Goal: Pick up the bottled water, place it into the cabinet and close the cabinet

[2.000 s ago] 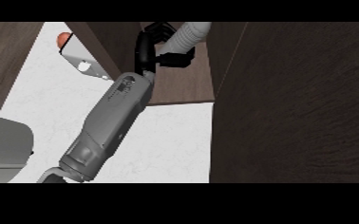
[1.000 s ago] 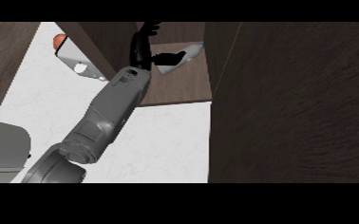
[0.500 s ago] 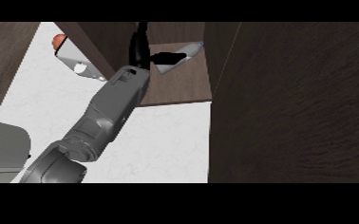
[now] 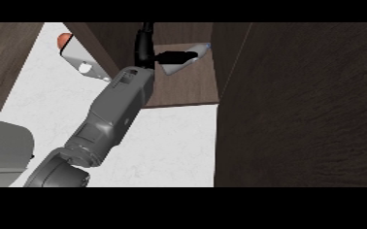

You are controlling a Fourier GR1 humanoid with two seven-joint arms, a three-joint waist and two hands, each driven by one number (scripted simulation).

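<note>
Since a second ago your left hand (image 4: 154,53) has pushed deeper into the cabinet (image 4: 186,85), thumb resting on the bottle (image 4: 185,60) lying on the shelf, so pulling out could drag it along.

The cabinet (image 4: 183,85) opening is narrow — a dark door panel (image 4: 294,106) walls its right side, a side wall (image 4: 100,43) its left. The left hand (image 4: 147,48) and bottled water (image 4: 183,58) fill the shelf's upper part — only the shelf front and white counter (image 4: 172,145) lie open.
</note>
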